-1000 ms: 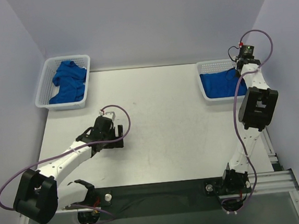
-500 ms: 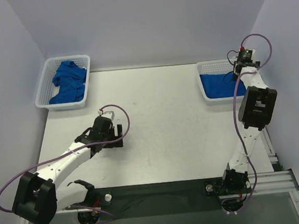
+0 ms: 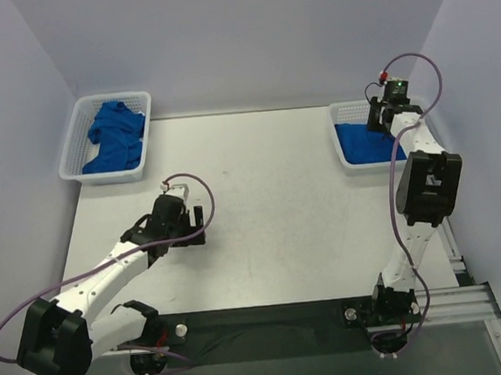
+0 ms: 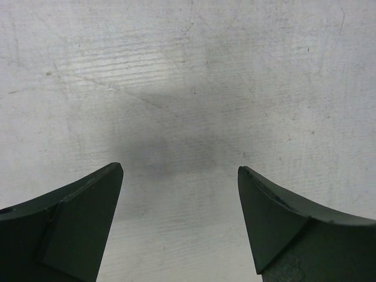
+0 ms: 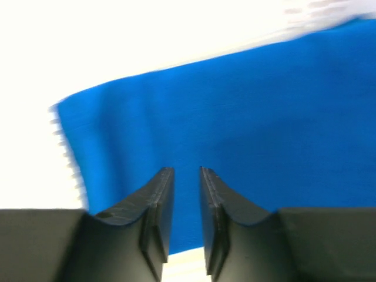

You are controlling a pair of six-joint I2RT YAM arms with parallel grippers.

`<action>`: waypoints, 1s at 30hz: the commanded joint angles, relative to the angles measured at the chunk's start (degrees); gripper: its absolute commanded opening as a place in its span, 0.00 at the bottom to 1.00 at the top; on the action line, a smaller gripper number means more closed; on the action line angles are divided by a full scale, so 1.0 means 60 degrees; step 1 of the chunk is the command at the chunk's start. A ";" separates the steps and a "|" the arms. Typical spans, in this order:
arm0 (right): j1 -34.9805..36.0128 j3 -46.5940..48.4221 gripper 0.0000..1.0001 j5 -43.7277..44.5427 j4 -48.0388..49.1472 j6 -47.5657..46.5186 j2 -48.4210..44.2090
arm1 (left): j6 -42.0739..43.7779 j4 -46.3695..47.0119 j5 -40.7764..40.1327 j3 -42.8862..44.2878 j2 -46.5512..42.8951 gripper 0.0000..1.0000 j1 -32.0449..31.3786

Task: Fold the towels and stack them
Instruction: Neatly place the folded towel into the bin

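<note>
Crumpled blue towels (image 3: 116, 138) lie heaped in the white mesh basket (image 3: 73, 148) at the far left. A flat blue towel (image 3: 362, 141) fills the basket (image 3: 345, 109) at the far right; the right wrist view shows that towel (image 5: 247, 100) blurred. My right gripper (image 3: 377, 124) hangs just above it, and its jaws (image 5: 186, 170) stand a narrow gap apart with nothing between them. My left gripper (image 3: 197, 223) is wide open low over the bare table (image 4: 188, 88), its fingertips (image 4: 111, 176) holding nothing.
The white table (image 3: 277, 194) runs between the two baskets. Grey walls close in the far, left and right sides. A black rail (image 3: 271, 322) with both arm bases lines the near edge.
My right gripper has swung left from the basket's far right corner to over the towel, its jaws opening then narrowing. The left arm has shifted slightly.
</note>
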 commanded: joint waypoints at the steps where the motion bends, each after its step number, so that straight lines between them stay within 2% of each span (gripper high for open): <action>1: 0.0384 -0.0131 0.24 -0.1365 -0.0160 0.0705 0.0001 | -0.0230 -0.0171 -0.0059 0.0417 -0.0501 0.90 -0.0004; 6: 0.0794 0.0001 0.17 -0.1893 -0.0204 0.1174 0.0645 | -0.0304 -0.0435 -0.0103 0.0374 -0.1043 0.90 -0.0004; 12: 0.0868 0.0309 0.15 -0.2771 -0.0204 0.1877 0.1246 | -0.0392 -0.0787 -0.0206 0.0140 -0.1688 0.91 0.0025; 22: 0.0634 0.0207 0.17 -0.4135 0.0118 0.2537 0.0735 | -0.0450 -0.0802 -0.0265 0.0197 -0.1879 0.90 0.0010; 25: 0.0546 0.0046 0.20 -0.4223 0.0104 0.2537 0.0180 | -0.0480 -0.0743 -0.0235 0.0344 -0.1850 0.90 0.0010; 27: 0.0473 -0.0071 0.27 -0.4194 0.0031 0.2537 -0.0435 | -0.0480 -0.0699 -0.0250 0.0665 -0.1791 0.91 0.0010; 28: 0.0443 -0.0144 0.34 -0.4136 -0.0057 0.2537 -0.0684 | -0.0465 -0.0656 -0.0279 0.0840 -0.1646 0.91 0.0025; 29: 0.0414 -0.0203 0.47 -0.4033 -0.0290 0.2537 -0.1165 | -0.0436 -0.0655 -0.0323 0.1219 -0.1529 0.91 0.0054; 30: 0.0399 -0.0262 0.51 -0.3757 -0.0393 0.2508 -0.1445 | -0.0421 -0.0641 -0.0338 0.1499 -0.1368 0.91 0.0098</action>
